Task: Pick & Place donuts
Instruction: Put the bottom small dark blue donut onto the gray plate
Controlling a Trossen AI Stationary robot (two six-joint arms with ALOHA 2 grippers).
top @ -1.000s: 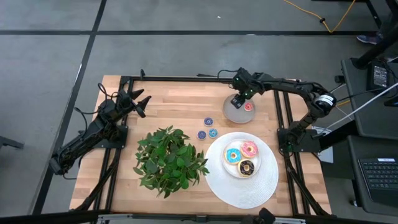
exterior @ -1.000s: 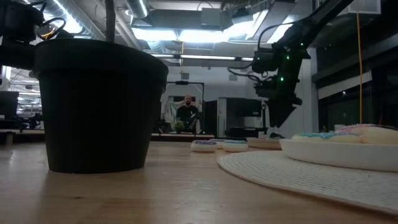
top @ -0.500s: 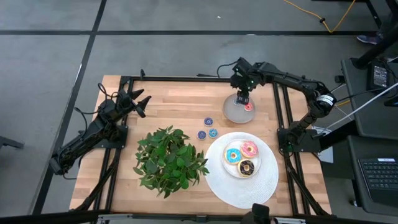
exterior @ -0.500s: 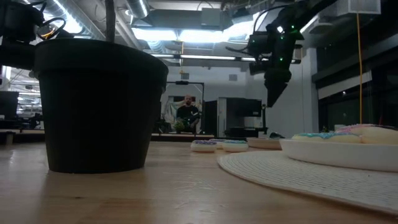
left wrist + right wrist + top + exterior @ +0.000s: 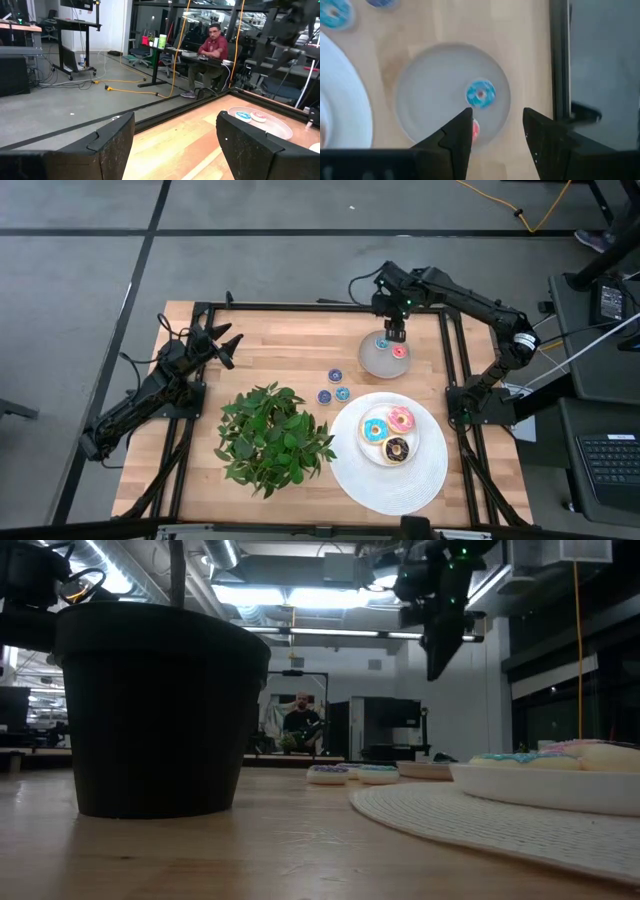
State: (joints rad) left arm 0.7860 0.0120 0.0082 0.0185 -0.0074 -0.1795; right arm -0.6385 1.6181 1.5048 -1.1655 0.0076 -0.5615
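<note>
The right end effector (image 5: 396, 333) hangs with fingers apart and empty, directly above the grey dish (image 5: 372, 360), where a tiny blue ring (image 5: 480, 93) and a red ring (image 5: 399, 352) lie just below its fingertips. Farther off, three donuts (image 5: 389, 432) sit on the white plate (image 5: 430, 470), with three tiny rings (image 5: 335, 388) on the desk (image 5: 290, 355) between dish and plant (image 5: 272, 437). The left end effector (image 5: 226, 346) waits open at the desk's far side.
</note>
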